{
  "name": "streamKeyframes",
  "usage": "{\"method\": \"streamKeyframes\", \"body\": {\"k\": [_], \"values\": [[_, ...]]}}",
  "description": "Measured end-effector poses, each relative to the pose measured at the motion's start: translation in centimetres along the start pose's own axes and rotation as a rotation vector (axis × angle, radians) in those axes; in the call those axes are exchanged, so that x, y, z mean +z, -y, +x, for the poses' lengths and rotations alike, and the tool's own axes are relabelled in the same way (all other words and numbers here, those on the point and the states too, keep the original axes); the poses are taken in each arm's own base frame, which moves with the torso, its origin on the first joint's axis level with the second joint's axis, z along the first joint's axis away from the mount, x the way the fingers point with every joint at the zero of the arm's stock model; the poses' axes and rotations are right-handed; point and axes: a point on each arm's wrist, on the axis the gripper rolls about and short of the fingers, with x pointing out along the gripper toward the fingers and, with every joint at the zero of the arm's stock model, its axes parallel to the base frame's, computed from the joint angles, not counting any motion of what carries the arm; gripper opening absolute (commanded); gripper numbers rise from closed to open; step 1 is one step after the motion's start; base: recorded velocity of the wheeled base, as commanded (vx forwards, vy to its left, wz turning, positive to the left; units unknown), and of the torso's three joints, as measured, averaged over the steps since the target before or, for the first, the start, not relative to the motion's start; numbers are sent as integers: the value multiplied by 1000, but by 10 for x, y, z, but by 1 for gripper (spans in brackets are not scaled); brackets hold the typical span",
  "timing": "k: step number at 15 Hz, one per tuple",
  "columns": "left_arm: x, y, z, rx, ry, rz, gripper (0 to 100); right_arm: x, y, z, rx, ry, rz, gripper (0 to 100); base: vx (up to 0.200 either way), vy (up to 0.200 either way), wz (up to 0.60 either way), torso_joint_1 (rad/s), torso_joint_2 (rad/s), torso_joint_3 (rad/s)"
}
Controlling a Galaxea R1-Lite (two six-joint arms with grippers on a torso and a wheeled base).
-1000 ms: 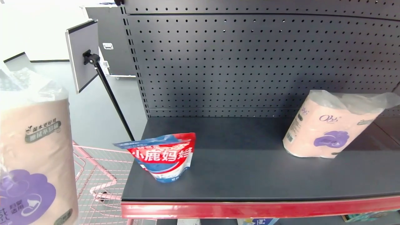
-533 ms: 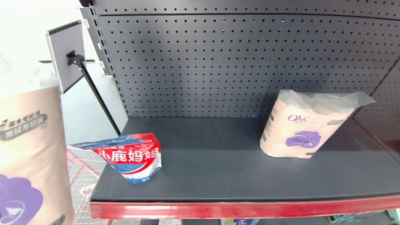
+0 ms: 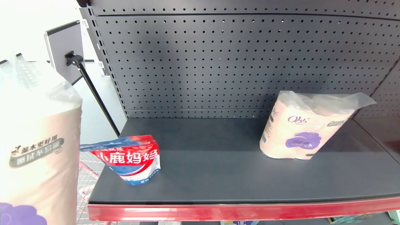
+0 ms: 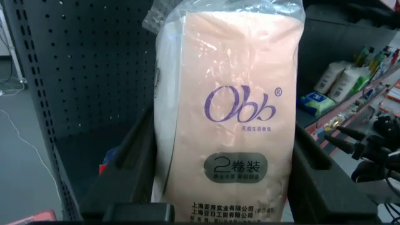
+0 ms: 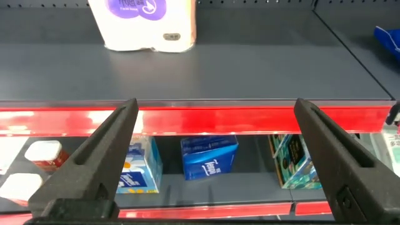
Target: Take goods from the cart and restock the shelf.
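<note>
Shifted right toward the shelf (image 3: 218, 175), the pack (image 3: 37, 140) sits clamped in my left gripper (image 4: 222, 169), while my right gripper (image 5: 215, 109) hangs open.

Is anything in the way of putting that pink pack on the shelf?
Only the red-and-blue plastic pouch, at the left front corner of the dark grey shelf, nearest the held pink plastic-wrapped roll pack.

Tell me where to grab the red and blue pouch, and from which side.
Probably the flat top band of the pouch, approached from the shelf's open front, slightly above. It stands upright near the front left corner, broad face forward, so jaws would close front to back across that thin edge.
</note>
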Motion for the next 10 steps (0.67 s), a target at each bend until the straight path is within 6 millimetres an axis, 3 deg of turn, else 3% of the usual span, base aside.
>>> {"method": "streamKeyframes", "body": {"k": [10], "values": [[-1,-2,7,-14,-29,-8,0,0,0,0,2,0,1,100,0,0,0,0,0,0]]}}
